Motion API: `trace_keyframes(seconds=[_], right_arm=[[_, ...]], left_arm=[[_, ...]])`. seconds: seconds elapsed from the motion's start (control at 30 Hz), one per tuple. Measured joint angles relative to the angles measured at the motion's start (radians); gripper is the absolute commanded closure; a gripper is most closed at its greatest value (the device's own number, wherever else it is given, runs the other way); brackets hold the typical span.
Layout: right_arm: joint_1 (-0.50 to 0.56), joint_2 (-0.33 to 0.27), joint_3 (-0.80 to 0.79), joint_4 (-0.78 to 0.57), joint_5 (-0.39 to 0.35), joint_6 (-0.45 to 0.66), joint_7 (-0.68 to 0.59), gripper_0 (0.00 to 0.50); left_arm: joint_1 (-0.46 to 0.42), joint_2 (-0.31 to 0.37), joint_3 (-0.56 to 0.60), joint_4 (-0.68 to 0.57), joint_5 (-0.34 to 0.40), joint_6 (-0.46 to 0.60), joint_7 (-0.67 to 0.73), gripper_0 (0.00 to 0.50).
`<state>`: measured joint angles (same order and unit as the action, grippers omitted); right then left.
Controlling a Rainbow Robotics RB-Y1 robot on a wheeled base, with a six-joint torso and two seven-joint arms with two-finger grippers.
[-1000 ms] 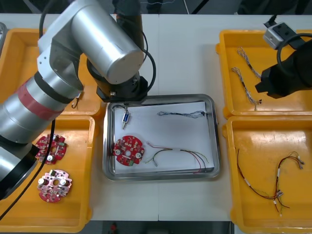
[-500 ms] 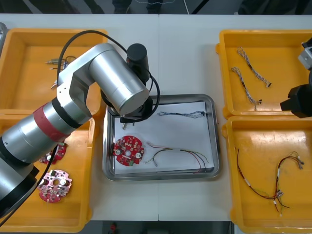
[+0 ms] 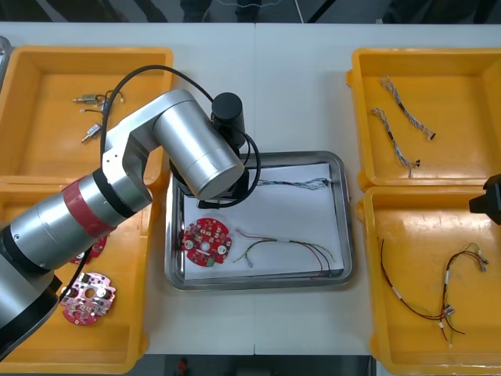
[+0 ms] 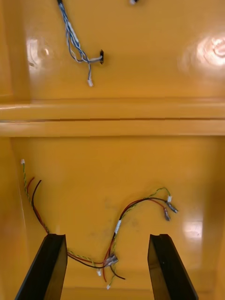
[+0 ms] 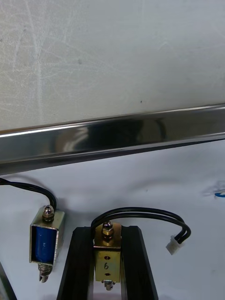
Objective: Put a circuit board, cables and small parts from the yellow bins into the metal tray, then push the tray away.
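Observation:
My left gripper (image 5: 108, 233) is opening around a small brass metal part (image 5: 107, 255) with a looped black lead, just above the white inside of the metal tray (image 3: 344, 235). A second small metal part (image 5: 45, 243) with a blue coil lies beside the fingers. In the front view my left arm (image 3: 196, 153) covers the tray's back left corner. A red circuit board (image 3: 205, 241), a blue and white cable (image 3: 293, 184) and a red and yellow cable (image 3: 286, 249) lie in the tray. My right gripper (image 4: 108, 267) hangs open over the near right bin's cables (image 4: 119, 225).
The far left yellow bin (image 3: 31, 63) holds small metal parts (image 3: 94, 110). Circuit boards (image 3: 88, 298) lie in the near left bin. The far right bin has twisted cables (image 3: 395, 137); the near right bin (image 3: 407, 345) has red and yellow cables (image 3: 438, 305). My right arm (image 3: 489, 205) sits at the table's right edge.
My left arm has swung lower, over the tray's back left corner. My right arm has drawn back to the right edge, from the far right bin to the near one.

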<state>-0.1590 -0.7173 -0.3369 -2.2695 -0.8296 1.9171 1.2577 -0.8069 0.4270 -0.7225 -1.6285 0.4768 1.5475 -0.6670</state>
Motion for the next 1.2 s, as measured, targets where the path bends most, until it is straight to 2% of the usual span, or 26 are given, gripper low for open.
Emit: trace_keyframes(seconds=[0.07, 0.1, 0.53, 0.83, 1.03, 1.2], right_arm=[[0.009, 0.000, 0.000, 0.000, 0.000, 0.000, 0.000, 0.000], [0.015, 0.000, 0.000, 0.000, 0.000, 0.000, 0.000, 0.000], [0.066, 0.000, -0.012, -0.009, 0.000, 0.000, 0.000, 0.000], [0.067, 0.000, -0.013, -0.010, -0.002, 0.000, 0.000, 0.000], [0.067, 0.000, -0.013, -0.011, -0.003, 0.000, 0.000, 0.000], [0.068, 0.000, -0.013, -0.015, -0.004, 0.000, 0.000, 0.000]], left_arm=[[0.000, 0.000, 0.000, 0.000, -0.001, -0.006, 0.007, 0.023], [0.000, 0.000, 0.000, 0.000, -0.001, -0.010, 0.007, 0.004], [0.000, -0.001, 0.000, -0.002, -0.002, -0.025, 0.009, 0.000], [0.000, 0.000, 0.055, -0.145, 0.003, 0.143, 0.038, 0.000], [0.001, 0.015, 0.152, -0.245, 0.073, 0.222, 0.040, 0.000], [0.001, 0.073, 0.219, -0.326, 0.159, 0.259, 0.040, 0.000]])
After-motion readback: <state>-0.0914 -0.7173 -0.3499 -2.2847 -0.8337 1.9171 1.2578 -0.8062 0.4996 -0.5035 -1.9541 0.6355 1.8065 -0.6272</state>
